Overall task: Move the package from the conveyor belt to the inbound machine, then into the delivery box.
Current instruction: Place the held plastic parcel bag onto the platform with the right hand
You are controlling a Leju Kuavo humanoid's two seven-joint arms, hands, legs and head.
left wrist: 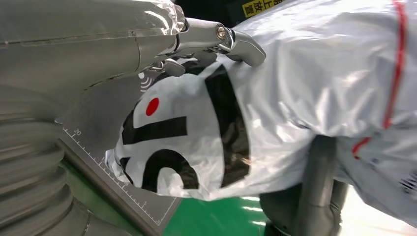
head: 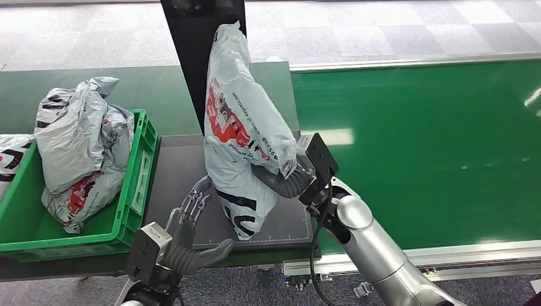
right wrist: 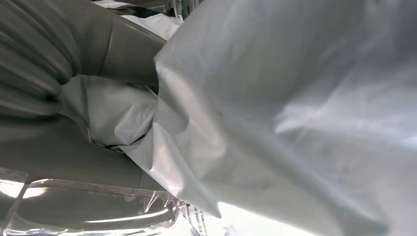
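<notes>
A grey plastic package (head: 239,127) with red and black print stands almost upright on the dark inbound machine plate (head: 175,172). My right hand (head: 284,178) grips its lower right side; the bag's film (right wrist: 295,113) is pressed against that hand (right wrist: 59,132). My left hand (head: 185,239) is at the plate's front edge, just left of the package's lower end, fingers spread and holding nothing. In the left wrist view its fingers (left wrist: 231,42) lie close to the printed end of the package (left wrist: 206,142). The green delivery box (head: 137,185) stands at the left.
Several similar grey packages (head: 80,153) are piled in the green box. The green conveyor belt (head: 421,146) stretches to the right. A black upright post (head: 198,51) rises behind the package. Grey carpet floor lies beyond and below the table.
</notes>
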